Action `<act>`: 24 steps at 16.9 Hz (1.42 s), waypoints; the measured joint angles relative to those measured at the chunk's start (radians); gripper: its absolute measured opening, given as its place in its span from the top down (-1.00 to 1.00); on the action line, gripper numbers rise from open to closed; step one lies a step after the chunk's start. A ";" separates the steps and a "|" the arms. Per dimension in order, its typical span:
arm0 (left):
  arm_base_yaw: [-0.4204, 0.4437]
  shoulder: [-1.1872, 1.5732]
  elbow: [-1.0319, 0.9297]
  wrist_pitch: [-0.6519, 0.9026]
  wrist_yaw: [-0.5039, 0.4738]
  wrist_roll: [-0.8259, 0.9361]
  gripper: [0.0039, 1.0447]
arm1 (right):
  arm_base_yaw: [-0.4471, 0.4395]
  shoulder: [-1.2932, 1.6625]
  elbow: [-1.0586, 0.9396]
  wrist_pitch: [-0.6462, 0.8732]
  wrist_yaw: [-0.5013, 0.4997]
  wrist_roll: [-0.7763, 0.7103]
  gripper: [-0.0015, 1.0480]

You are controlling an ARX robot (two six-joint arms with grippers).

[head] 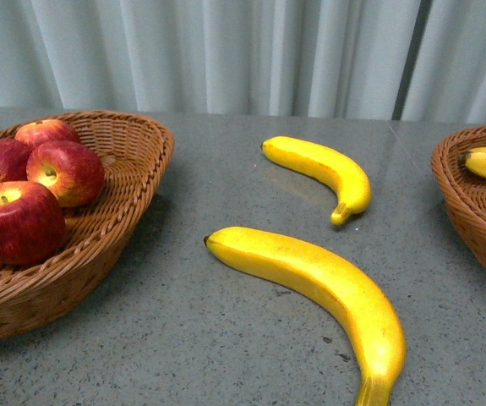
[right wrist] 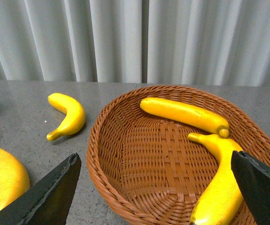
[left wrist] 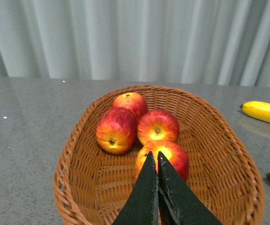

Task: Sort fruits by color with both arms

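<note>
Roughly two-thirds sorted, judging by how the fruit lies. Four apples point(head: 65, 169) sit together in the left basket point(head: 141, 127). No apple shows elsewhere, so the red group appears complete. Two bananas point(right wrist: 184, 114) lie in the right basket point(right wrist: 139, 159). The large banana point(head: 310, 279) and the small banana point(head: 323, 165) lie on the table point(head: 183, 338) between the baskets, apart from each other. Left pincer point(left wrist: 154, 155): jaws pressed together on nothing, poised above the apples. Right pincer point(right wrist: 154, 159): jaws spread wide and empty, over the right basket. Judged remaining: both table bananas go to the right basket, and the large one probably calls for a wide grasp.
</note>
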 joint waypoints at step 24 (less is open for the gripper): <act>0.071 -0.662 -0.080 -0.568 0.074 -0.001 0.98 | 0.000 0.000 0.000 -0.001 0.000 0.000 -0.87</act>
